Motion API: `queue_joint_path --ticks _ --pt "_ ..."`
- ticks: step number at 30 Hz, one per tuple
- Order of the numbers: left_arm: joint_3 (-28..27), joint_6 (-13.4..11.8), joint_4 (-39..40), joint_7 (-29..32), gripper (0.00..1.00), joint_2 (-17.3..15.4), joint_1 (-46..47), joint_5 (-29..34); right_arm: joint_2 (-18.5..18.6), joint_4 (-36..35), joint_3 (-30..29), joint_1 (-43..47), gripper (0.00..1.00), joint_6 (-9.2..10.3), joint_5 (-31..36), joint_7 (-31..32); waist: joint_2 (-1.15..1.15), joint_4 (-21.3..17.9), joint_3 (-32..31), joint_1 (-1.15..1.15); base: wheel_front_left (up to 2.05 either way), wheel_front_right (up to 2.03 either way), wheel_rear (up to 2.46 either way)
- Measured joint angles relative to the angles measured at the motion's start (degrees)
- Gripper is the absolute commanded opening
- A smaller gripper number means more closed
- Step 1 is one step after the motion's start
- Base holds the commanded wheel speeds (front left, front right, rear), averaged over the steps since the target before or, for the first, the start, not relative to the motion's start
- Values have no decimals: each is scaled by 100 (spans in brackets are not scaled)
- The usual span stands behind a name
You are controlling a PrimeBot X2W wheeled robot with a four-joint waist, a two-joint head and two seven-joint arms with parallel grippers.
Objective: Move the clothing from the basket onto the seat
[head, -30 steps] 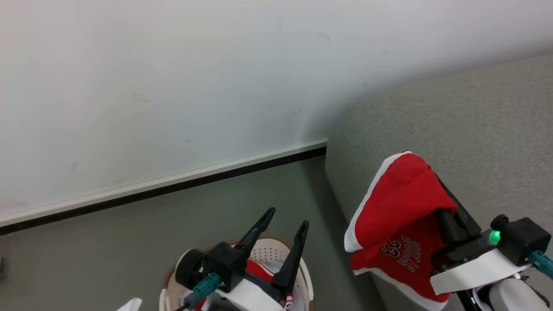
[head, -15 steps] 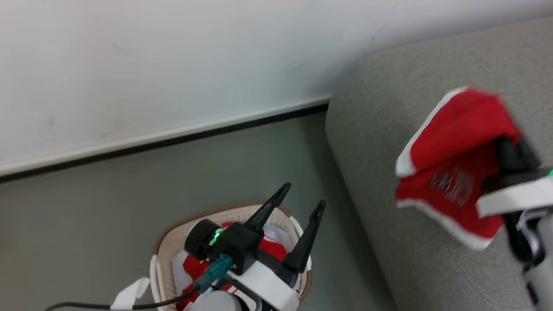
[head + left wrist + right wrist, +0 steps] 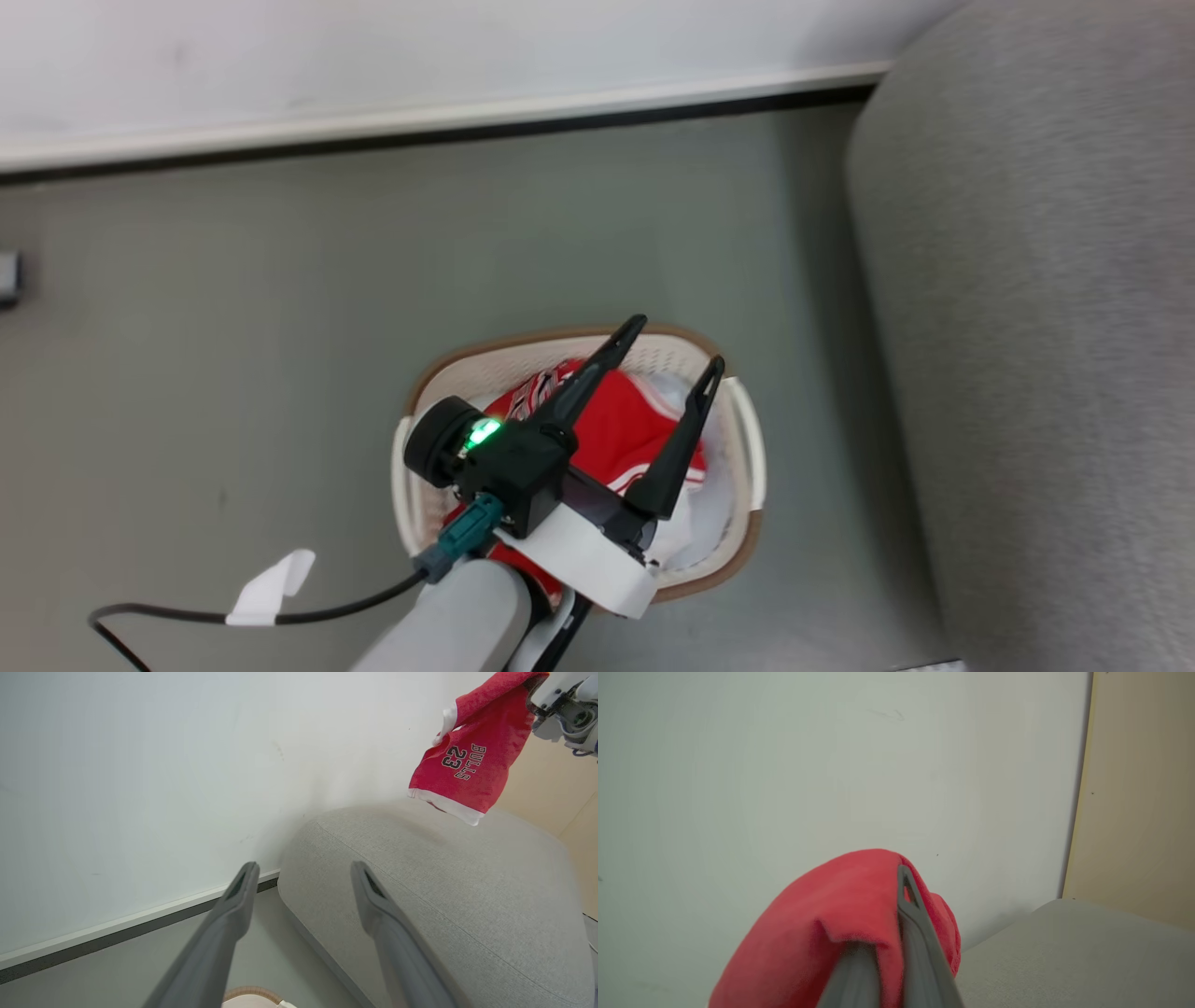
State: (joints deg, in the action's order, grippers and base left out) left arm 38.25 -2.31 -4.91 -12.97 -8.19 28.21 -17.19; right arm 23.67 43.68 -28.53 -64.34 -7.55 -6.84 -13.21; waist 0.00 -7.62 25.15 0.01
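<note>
Tipped further down than a second ago (a shift of the head camera, not of the things), and now takes in the basket (image 3: pixel 523 336) whole with the seat (image 3: pixel 1027 327) alongside; carried the red jersey (image 3: pixel 462 765) farther over the seat in that time, as the left wrist view tells.

Pinches that jersey in the right gripper (image 3: pixel 892 891), fingers drawn almost together, cloth bunched between them and draped over one tip. Holds it high above the seat's rounded top, white-trimmed hem lowest and black "BULLS 23" showing, apparently clear of the cushion, with a faint shadow on the seat beneath.

Spreads the left gripper (image 3: pixel 679 343) wide, with nothing between its fingers. Hovers it over the basket, off the seat's side.

Under it, on the grey-green floor (image 3: pixel 280 280) just beside the seat and not touching it: the basket, more red-and-white clothing (image 3: pixel 625 429) heaped inside.

Past the seat's end: white wall (image 3: pixel 140 765), pale skirting board (image 3: pixel 439 117) with a dark strip below. Farther from the seat than the basket: black cable (image 3: pixel 327 611) with a white tag (image 3: pixel 271 586), trailing from the left arm across the floor.
</note>
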Motion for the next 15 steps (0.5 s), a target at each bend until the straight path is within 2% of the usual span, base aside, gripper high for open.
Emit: queue_joint_path --ticks 4,12,13,14,15 --pt "-48 -5 -24 -80 100 57 10 -31 29 474 -1025 -283 0 0 958 -94 0 306 241 0 0 0 0" --pt "-75 -20 -87 -132 100 56 -34 -74 -537 1059 -2755 -34 0 0 2358 -147 0 622 541 0 0 0 0" --pt "-89 -21 -93 -133 100 42 -37 -76 -602 1114 -2861 -11 18 0 2515 -148 0 623 543 0 0 0 0" --pt "-104 -25 -107 -144 100 25 -38 -83 -670 1161 -2939 -2 41 0 2655 -148 0 617 535 0 0 0 0" --pt "-121 -31 -122 -152 100 15 -42 -87 -737 1195 -3007 -3 97 0 2742 -149 0 606 515 0 0 0 0"
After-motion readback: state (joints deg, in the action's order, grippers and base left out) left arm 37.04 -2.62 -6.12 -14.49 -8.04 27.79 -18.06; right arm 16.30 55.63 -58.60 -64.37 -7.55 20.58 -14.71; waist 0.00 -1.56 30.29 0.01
